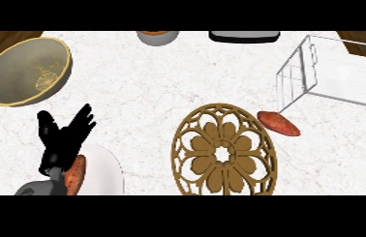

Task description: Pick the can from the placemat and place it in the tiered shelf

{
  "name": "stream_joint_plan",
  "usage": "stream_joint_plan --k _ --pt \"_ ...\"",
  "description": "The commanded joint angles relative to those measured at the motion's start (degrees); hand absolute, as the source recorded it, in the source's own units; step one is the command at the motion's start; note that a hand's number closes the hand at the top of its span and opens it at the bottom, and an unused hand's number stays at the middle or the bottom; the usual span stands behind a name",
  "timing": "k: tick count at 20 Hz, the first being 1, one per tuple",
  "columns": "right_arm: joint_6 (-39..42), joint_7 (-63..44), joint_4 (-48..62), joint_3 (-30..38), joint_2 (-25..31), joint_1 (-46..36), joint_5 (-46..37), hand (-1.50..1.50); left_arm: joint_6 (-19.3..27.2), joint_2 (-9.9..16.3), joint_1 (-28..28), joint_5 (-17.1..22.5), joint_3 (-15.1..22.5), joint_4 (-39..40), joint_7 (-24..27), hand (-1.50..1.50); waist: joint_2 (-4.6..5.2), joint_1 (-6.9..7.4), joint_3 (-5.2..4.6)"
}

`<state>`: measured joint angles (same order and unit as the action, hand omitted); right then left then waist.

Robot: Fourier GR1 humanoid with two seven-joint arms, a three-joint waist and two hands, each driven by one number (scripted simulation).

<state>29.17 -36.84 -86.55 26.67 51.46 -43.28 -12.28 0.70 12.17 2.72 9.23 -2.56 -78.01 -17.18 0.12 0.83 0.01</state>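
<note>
While the left hand (66, 134) rests with fingers spread at the tabletop's (157, 81) lower left, the carved wooden placemat (223, 154) lies near the wire tiered shelf (318, 74).

The tabletop (143, 86) is white marble with faint pale-brown veins, and the placemat (223, 150) on it is tan wood cut through in a flower-and-petal lattice (the marble shows white through the holes). The bowl (32, 71) is dull grey-olive inside with a yellow-gold rim, the shelf (314, 74) is thin silver-white wire, and the sweet potato (280, 123) is reddish orange. The left hand (64, 137) is black, the plate (103, 170) beside it white.
</note>
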Motion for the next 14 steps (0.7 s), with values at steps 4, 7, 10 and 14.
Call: stream_joint_plan --k 4,7,10,14 --pt "-5.3 13.7 12.4 -5.6 0.2 -1.8 -7.2 1.50 -2.4 0.9 -1.0 1.0 -1.7 0.9 1.4 0.00 0.08 0.25 -0.03" --pt "-7.5 16.8 17.5 -7.6 -0.1 -2.9 -10.0 1.50 -0.2 -0.9 0.5 -1.1 -0.6 1.8 1.7 0.00 0.09 0.08 -0.03" --pt "-7.8 19.5 22.9 -6.8 1.6 -5.6 -10.4 1.50 -0.8 -0.6 -2.1 -1.2 -0.5 -1.1 1.4 0.00 0.00 0.10 -0.02" --pt "-13.8 25.5 30.3 -10.6 -1.6 -7.0 -15.5 1.50 0.6 -1.7 1.5 -1.8 -0.2 0.7 -1.1 0.00 0.18 0.26 -0.02"
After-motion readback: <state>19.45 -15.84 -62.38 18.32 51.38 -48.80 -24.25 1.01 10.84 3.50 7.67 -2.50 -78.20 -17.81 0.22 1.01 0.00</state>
